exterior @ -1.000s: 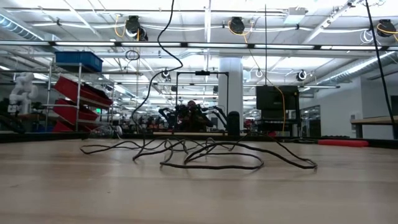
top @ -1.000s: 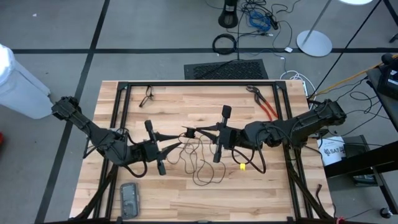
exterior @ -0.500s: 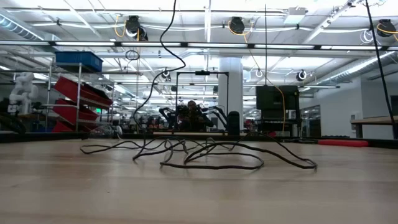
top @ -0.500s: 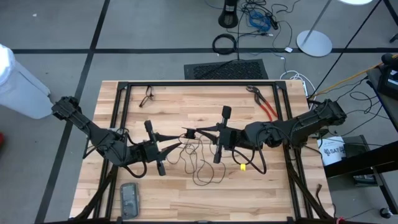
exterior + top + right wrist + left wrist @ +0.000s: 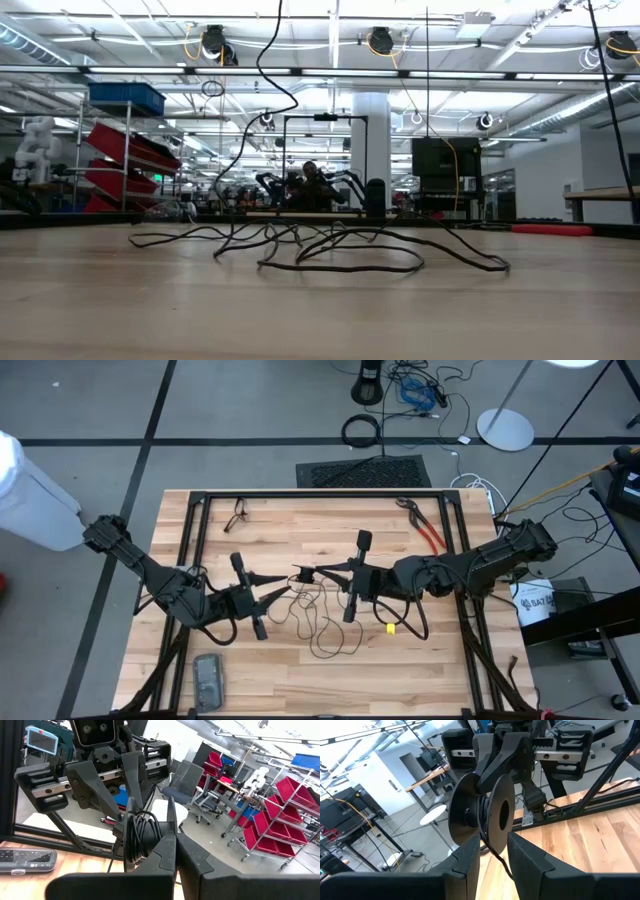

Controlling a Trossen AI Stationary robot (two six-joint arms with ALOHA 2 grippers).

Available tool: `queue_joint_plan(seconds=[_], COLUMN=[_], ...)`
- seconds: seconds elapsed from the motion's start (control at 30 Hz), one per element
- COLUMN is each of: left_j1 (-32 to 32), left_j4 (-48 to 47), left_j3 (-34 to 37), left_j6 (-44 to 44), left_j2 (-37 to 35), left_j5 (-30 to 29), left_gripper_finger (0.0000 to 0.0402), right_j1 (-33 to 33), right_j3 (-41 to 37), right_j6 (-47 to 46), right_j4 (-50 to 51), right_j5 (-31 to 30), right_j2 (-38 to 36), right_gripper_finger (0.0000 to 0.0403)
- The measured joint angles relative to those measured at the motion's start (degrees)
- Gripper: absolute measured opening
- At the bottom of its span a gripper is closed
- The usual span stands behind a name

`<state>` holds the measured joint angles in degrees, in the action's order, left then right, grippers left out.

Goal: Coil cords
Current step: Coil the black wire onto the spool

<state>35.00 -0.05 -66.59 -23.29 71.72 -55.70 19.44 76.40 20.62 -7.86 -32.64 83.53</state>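
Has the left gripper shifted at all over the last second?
No. In the high view the left gripper sits at the same spot relative to the table's black frame, fingers around the cord, facing the right gripper.

Only partial dark lettering, "SAT", reads on the white bucket [image 5: 533,603] beside the wooden table's [image 5: 400,660] right edge.
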Motion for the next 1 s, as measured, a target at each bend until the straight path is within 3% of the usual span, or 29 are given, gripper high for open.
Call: queue_joint_plan(seconds=[0.53, 0.73, 1.0], left_j1=[-0.1, -0.6, -0.6], left_j4=[0.2, 2.1, 2.2], left_j3=[0.0, 0.0, 0.0], left_j6=[0.0, 0.3, 0.4], left_j2=[0.0, 0.0, 0.0], left_j5=[1.5, 7.5, 9.1], left_gripper_finger=[0.0105, 0.0105, 0.0105], right_j1=[0.0, 0.0, -0.4], right_j3=[0.0, 0.0, 0.0], right_j6=[0.0, 0.0, -0.6], right_j4=[-0.5, -0.5, -0.5], right_j5=[3.0, 3.1, 6.7], right_j2=[0.0, 0.0, 0.0], right_gripper_finger=[0.0, 0.0, 0.0])
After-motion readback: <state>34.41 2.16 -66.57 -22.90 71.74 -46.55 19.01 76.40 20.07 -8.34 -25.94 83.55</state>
